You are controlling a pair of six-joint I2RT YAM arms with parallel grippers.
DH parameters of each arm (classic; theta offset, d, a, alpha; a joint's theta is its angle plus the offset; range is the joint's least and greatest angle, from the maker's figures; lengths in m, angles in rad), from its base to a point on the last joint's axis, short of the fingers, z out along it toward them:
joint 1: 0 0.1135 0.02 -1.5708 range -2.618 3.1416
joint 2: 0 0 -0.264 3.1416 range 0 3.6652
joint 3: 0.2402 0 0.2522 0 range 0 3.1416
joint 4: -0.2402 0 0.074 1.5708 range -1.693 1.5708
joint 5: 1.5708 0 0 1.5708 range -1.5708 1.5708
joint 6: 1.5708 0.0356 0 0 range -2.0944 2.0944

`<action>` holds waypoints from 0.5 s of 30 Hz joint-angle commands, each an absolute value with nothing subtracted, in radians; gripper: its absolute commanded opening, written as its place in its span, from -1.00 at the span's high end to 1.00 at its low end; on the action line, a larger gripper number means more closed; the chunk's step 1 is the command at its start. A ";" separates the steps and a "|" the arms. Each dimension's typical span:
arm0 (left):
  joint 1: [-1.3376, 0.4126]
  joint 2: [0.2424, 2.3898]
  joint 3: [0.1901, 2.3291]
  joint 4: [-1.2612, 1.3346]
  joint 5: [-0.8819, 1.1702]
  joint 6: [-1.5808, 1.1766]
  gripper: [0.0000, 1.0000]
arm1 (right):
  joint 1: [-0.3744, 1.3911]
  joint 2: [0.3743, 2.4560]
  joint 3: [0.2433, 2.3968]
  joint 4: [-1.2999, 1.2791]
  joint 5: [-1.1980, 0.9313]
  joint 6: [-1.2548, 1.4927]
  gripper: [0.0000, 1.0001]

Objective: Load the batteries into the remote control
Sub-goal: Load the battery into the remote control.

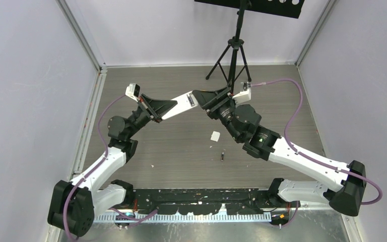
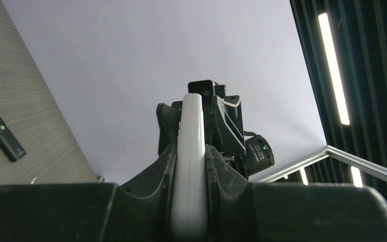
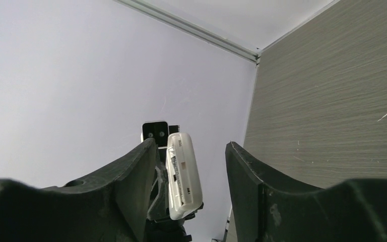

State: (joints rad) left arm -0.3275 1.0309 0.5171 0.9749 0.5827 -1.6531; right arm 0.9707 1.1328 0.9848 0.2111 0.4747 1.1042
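Remote [image 3: 183, 174] underside: right wrist view only

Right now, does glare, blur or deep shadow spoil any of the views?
Top external: even light, soft shadows, but the battery is barely resolved. Left wrist: ceiling light strips blow out; the left gripper is near-black around the white remote. Right wrist: no glare; the right gripper is underexposed.
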 commanded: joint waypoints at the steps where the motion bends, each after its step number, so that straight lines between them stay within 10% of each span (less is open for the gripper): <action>1: -0.330 1.036 0.512 1.029 0.577 -1.622 1.00 | 0.957 1.093 0.957 0.288 0.432 1.050 -0.11; 15: -0.330 1.033 0.514 1.023 0.584 -1.616 1.00 | 0.947 1.138 0.985 0.277 0.332 0.989 0.08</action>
State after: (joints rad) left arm -0.3275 1.0424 0.5114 0.9741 0.5831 -1.6382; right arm 0.9531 1.1328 0.9638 0.2466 0.3515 1.0142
